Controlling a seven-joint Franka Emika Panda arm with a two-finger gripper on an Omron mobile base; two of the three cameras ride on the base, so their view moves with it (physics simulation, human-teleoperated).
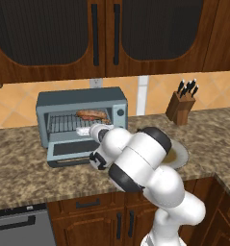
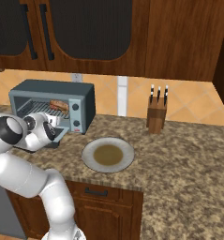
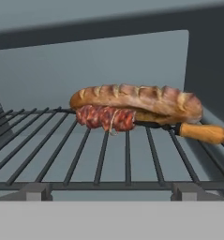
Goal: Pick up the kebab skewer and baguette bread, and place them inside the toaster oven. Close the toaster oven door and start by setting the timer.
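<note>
**Skewer and loaf on the oven rack, door down**

The toaster oven (image 1: 82, 115) stands toward the back left of the granite surface (image 1: 20, 168), against the tiled wall. The toaster oven door (image 1: 68, 150) is folded down flat in front of the cavity, its dark window facing up.

Inside, on the wire rack (image 3: 104, 150), the baguette bread (image 3: 137, 99) lies lengthwise toward the rack's rear right part, its scored crust up. The kebab skewer (image 3: 106, 117) lies along the loaf's front side, touching it; its reddish chunks sit beside the loaf's left half and its wooden handle sticks out past the loaf's right end, close to the rack's right edge. In the left base view the two read as one brown shape on the right half of the rack.

The end effector (image 1: 84, 131) is at the oven's mouth, above the lowered door and in front of the rack. I cannot tell whether its fingers are apart or together.

A round plate (image 2: 108, 154) sits near the front edge of the surface, to the right of the oven, and a knife block (image 2: 156, 115) stands by the wall.
</note>
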